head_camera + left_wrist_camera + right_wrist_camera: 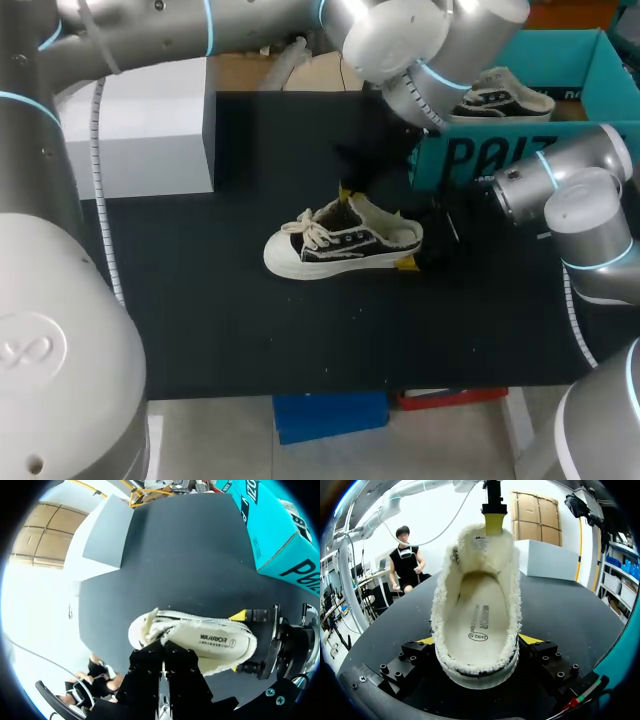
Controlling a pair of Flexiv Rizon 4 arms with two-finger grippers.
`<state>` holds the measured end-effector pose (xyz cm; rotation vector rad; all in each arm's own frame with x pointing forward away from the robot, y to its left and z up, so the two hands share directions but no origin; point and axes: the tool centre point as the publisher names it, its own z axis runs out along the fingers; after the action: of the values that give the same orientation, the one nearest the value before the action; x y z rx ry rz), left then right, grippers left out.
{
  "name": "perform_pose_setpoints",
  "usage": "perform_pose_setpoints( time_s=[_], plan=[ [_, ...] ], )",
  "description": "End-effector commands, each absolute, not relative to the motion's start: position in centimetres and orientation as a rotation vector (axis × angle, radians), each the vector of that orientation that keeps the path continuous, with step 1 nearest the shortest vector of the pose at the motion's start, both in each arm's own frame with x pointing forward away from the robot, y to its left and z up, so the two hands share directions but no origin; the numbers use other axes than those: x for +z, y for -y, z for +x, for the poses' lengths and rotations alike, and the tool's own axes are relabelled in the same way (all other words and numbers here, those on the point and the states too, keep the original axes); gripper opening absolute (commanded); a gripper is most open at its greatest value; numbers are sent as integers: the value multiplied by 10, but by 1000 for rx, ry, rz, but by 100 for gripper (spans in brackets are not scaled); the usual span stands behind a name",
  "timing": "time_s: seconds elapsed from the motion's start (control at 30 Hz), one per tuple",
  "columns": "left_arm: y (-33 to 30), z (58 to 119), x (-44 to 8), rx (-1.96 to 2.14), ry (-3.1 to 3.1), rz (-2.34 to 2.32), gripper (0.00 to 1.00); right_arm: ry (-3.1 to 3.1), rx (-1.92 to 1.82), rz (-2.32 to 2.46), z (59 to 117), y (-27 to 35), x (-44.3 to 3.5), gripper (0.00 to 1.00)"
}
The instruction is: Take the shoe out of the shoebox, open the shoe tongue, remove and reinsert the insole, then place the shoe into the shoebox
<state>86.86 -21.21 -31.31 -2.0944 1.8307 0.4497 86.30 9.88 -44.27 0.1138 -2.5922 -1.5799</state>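
Here, mid-frame on the dark surface [200, 300], the right hand [479, 640] clamps the fleece-lined sneaker [340, 240] by its heel [477, 672]; the left hand [162, 655] sits at the tongue [480, 542], grip impossible to tell.

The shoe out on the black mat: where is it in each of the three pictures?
Head view: the shoe sits in the middle.
Left wrist view: the shoe, just ahead of the left gripper.
Right wrist view: the shoe, heel in the right gripper.
Shared landmark: the white box.
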Motion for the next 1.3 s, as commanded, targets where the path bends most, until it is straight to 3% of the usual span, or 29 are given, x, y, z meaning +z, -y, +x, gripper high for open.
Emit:
perform_pose_setpoints(
  time_s=[0.03, 0.77, 0.8, 0.83, 0.87, 1.3],
  plan=[
    [192, 863, -303, 374, -1843, -2133, 0, 2593, -1577, 113, 863, -101, -443, 0],
    [118, 855, -314, 383, -1780, -2190, 0, 2593, -1577, 113, 863, -101, -443, 0],
    [115, 855, -315, 389, -1780, -2191, 6, 2593, -1577, 113, 863, -101, -443, 0],
    [113, 855, -316, 397, -1781, -2194, 38, 2593, -1577, 113, 863, -101, -443, 0],
    [110, 854, -318, 405, -1781, -2196, 100, 2593, -1577, 113, 863, -101, -443, 0],
    [84, 850, -328, 457, -1808, -2197, 100, 2593, -1577, 113, 863, -101, -443, 0]
  ],
)
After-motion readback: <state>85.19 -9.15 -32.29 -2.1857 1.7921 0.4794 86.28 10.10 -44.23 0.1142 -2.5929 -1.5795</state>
